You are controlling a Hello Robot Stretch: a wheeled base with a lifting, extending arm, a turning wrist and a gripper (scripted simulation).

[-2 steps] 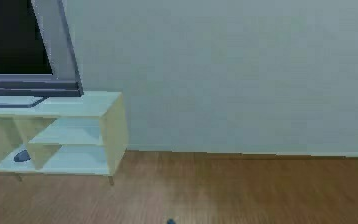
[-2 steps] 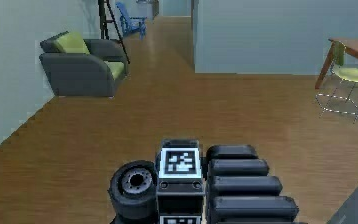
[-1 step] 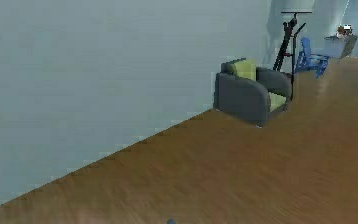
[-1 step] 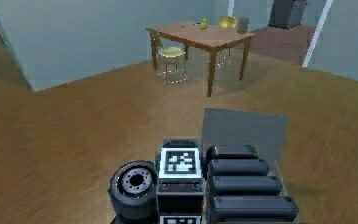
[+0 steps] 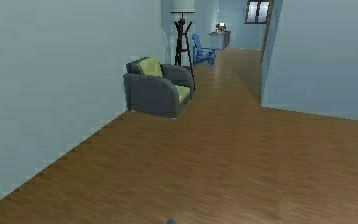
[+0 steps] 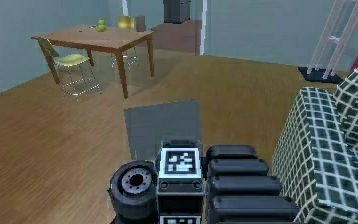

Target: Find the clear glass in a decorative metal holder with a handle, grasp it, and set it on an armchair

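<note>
Tool (image 6: 137, 190): tucked in low, likely to bump nothing; we cannot tell its grip or load.
Armchair (image 5: 157, 85): by the wall (image 5: 47, 80) ahead, our drop spot.
Worktop (image 6: 92, 40): far off, with small yellow-green things (image 6: 102, 25).
Glass: maybe among them; we cannot tell.

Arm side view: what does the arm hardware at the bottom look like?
The arm is black, in ribbed blocky segments. Left of it sits a white square marker with a black pattern, then a round black body, likely the gripper's; fingers can't be made out.
</note>
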